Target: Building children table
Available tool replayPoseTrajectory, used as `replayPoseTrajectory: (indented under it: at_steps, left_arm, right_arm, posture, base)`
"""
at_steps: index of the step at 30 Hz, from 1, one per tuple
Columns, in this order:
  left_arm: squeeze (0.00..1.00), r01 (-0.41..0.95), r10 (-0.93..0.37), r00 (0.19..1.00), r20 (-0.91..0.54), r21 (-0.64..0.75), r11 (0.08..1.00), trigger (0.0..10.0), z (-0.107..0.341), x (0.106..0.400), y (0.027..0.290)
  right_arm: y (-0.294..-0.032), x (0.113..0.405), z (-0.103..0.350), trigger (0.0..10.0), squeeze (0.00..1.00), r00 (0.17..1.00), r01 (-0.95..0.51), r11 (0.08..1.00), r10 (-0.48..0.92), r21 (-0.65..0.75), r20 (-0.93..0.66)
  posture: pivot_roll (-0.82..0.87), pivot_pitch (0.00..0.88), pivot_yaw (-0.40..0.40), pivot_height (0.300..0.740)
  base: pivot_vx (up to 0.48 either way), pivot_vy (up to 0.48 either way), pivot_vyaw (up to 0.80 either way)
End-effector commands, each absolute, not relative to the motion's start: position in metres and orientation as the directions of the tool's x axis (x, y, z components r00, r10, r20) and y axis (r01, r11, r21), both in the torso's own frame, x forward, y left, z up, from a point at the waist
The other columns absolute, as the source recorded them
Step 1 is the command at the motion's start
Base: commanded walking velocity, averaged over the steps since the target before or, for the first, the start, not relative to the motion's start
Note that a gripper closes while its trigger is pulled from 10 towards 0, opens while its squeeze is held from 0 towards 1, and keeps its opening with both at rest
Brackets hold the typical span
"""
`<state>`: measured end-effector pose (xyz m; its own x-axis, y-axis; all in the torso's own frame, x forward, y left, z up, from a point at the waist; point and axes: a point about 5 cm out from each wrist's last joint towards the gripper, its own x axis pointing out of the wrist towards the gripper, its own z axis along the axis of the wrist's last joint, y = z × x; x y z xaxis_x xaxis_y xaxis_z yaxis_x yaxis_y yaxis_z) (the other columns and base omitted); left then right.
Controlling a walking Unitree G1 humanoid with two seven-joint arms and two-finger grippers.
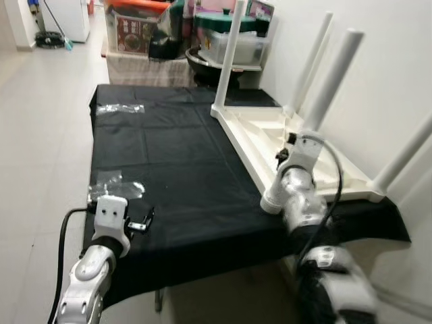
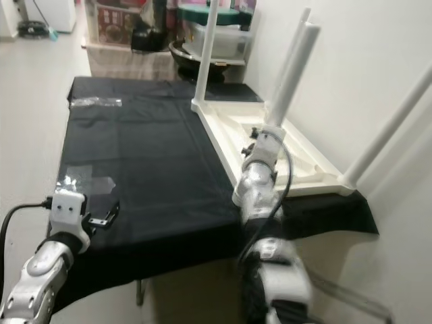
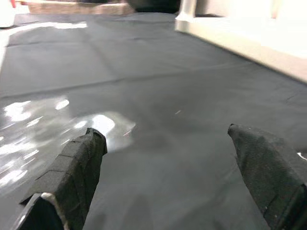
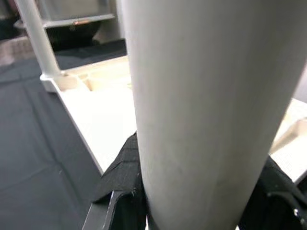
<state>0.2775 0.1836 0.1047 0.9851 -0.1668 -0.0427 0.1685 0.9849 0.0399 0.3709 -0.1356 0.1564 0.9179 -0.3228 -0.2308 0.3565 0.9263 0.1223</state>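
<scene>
Our right gripper (image 4: 201,201) clasps a leg (image 4: 206,105) on the upturned table (image 1: 270,138); our left gripper (image 3: 168,163) gapes empty well away from it; four legs stand, maybe needing tightening.

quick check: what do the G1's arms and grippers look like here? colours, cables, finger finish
Both arms are silver-grey metal segments with rounded joints. Each wrist ends in a white boxy block with small dark holes. A thick black cable loops along the left arm and another arcs over the right arm. The left gripper has two black fingers with a woven, textured covering; the right gripper has the same black fingers.
</scene>
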Motion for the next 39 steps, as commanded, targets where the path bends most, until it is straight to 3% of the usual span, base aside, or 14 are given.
replayPoseTrajectory:
  at_steps: [1,6,7,9,10,14,17,21,28,29,33,35,38,39]
  left_arm:
    - [0.0,0.192,-0.19,0.98,-0.056,0.032,0.981,10.0,0.102,0.278,0.176]
    - [0.0,0.193,-0.19,0.98,-0.056,0.034,0.981,10.0,0.102,0.279,0.177]
    - [0.0,0.192,-0.19,0.98,-0.055,0.034,0.981,10.0,0.102,0.28,0.177]
    - [0.0,0.191,-0.189,0.981,-0.054,0.035,0.981,10.0,0.102,0.28,0.178]
    - [0.0,0.191,-0.189,0.98,-0.054,0.035,0.981,10.0,0.102,0.279,0.178]
    - [0.0,0.194,-0.192,0.98,-0.056,0.037,0.98,10.0,0.102,0.279,0.178]
    - [0.0,0.193,-0.191,0.98,-0.055,0.039,0.98,10.0,0.103,0.281,0.179]
    - [0.0,0.197,-0.194,0.98,-0.05,0.043,0.98,10.0,0.104,0.283,0.179]
    - [0.0,0.197,-0.195,0.98,-0.042,0.045,0.979,10.0,0.105,0.285,0.178]
    - [0.0,0.195,-0.193,0.98,-0.041,0.045,0.98,10.0,0.106,0.284,0.178]
    - [0.0,0.192,-0.19,0.981,-0.039,0.047,0.98,10.0,0.106,0.284,0.179]
    - [0.0,0.19,-0.188,0.981,-0.037,0.049,0.981,10.0,0.106,0.284,0.179]
    - [0.0,0.189,-0.188,0.982,-0.036,0.049,0.981,10.0,0.106,0.284,0.179]
    - [0.0,0.188,-0.187,0.982,-0.036,0.05,0.981,10.0,0.107,0.284,0.179]
  right_arm:
    - [-0.129,0.359,0.119,10.0,0.0,0.879,0.293,0.953,-0.237,0.076,-0.414]
    - [-0.138,0.373,0.144,10.0,0.0,0.937,0.232,0.965,-0.189,0.119,-0.293]
    - [-0.149,0.383,0.165,10.0,1.0,0.957,0.219,0.966,-0.186,0.134,-0.223]
    - [-0.16,0.393,0.187,10.0,1.0,0.974,0.184,0.973,-0.161,0.142,-0.161]
    - [-0.169,0.403,0.21,10.0,0.0,0.993,0.094,0.984,-0.081,0.148,-0.091]
    - [-0.194,0.409,0.246,10.0,0.0,1.0,-0.022,0.999,0.022,0.027,0.008]
    - [-0.189,0.406,0.257,10.0,0.0,0.951,-0.307,0.949,0.308,0.067,0.006]
    - [-0.184,0.395,0.254,10.0,0.0,0.753,-0.657,0.753,0.657,-0.01,-0.03]
    - [-0.166,0.4,0.237,10.0,0.0,0.675,-0.735,0.677,0.728,-0.028,-0.12]
    - [-0.161,0.4,0.233,7.7,0.0,0.653,-0.754,0.656,0.745,-0.023,-0.135]
    - [-0.151,0.401,0.226,8.5,0.0,0.653,-0.75,0.661,0.743,0.006,-0.146]
    - [-0.146,0.403,0.224,10.0,0.0,0.67,-0.732,0.68,0.729,0.035,-0.14]
    - [-0.143,0.404,0.222,9.9,0.0,0.677,-0.725,0.687,0.723,0.042,-0.138]
    - [-0.142,0.404,0.221,7.5,0.0,0.682,-0.721,0.691,0.72,0.053,-0.128]
  posture:
    - [0.06,0.0,-0.147,0.74]
    - [0.06,0.0,-0.149,0.74]
    - [0.06,0.0,-0.151,0.74]
    - [0.06,0.0,-0.148,0.74]
    - [0.06,0.0,-0.146,0.74]
    - [0.06,0.0,-0.148,0.74]
    - [0.05,0.0,-0.147,0.74]
    - [0.06,0.0,-0.15,0.74]
    - [0.07,0.0,-0.162,0.74]
    - [0.07,0.0,-0.162,0.74]
    - [0.09,0.0,-0.172,0.74]
    - [0.09,0.0,-0.177,0.74]
    - [0.09,0.0,-0.178,0.74]
    - [0.09,0.0,-0.179,0.74]
  base:
    - [0.0,0.0,0.0]
    - [0.0,0.0,0.0]
    - [0.0,0.0,0.0]
    - [0.0,0.0,0.0]
    - [0.0,0.0,0.0]
    - [0.0,0.0,0.0]
    - [0.0,0.0,0.0]
    - [0.0,0.0,0.0]
    - [0.0,0.0,0.0]
    - [0.0,0.0,0.0]
    - [0.0,0.0,0.0]
    - [0.0,0.0,0.0]
    - [0.0,0.0,0.0]
    - [0.0,0.0,0.0]
